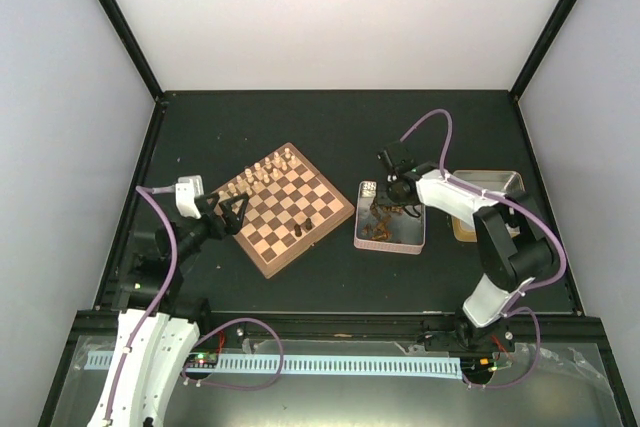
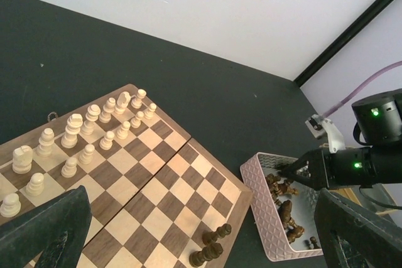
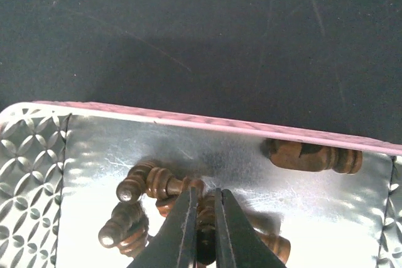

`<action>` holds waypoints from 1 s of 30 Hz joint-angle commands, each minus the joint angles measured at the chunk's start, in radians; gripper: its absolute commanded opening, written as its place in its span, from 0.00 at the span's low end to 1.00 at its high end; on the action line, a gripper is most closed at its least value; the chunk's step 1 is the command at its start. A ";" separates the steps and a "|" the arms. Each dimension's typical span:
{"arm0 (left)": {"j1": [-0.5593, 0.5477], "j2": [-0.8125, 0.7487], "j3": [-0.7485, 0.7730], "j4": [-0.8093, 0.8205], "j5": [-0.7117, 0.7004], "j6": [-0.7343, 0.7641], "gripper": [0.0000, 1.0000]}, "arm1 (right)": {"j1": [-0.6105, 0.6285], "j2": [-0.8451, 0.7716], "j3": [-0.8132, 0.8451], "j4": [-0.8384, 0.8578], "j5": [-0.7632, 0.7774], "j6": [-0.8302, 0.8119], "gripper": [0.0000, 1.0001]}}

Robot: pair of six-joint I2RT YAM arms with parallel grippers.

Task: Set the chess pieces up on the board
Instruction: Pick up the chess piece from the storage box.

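Observation:
The board [image 1: 272, 247] lies left of centre, with two dark chess pieces [image 1: 303, 228] at its near right edge; in the left wrist view they [image 2: 210, 247] stand upright on the board [image 2: 169, 192]. Several more dark chess pieces [image 3: 151, 183] lie in the silvery tin [image 3: 107, 149]. My right gripper [image 3: 204, 202] reaches down into the tin [image 1: 412, 239] and is shut on one dark piece [image 3: 206, 221], pinched between both fingers. My left gripper [image 1: 232, 215] hovers wide open over the board's left corner, holding nothing.
Pale cream pieces [image 1: 265, 172] stand in two rows along the board's far left side. A tan tray [image 1: 497, 183] sits right of the tin, partly behind the right arm. Another dark piece [image 3: 312, 155] lies against the tin's pink far wall.

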 commanded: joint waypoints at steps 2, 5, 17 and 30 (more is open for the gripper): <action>-0.001 0.014 0.033 0.026 -0.017 0.024 0.99 | -0.003 -0.085 -0.002 -0.018 0.032 0.009 0.02; 0.000 0.012 0.030 0.024 -0.019 0.022 0.99 | -0.004 -0.126 0.014 -0.048 0.005 0.011 0.02; 0.000 0.009 0.013 0.029 -0.011 0.010 0.99 | -0.003 -0.199 0.041 -0.097 -0.201 0.033 0.03; -0.043 0.053 -0.113 0.272 0.261 -0.137 0.92 | -0.003 -0.314 -0.095 0.046 -0.309 0.201 0.04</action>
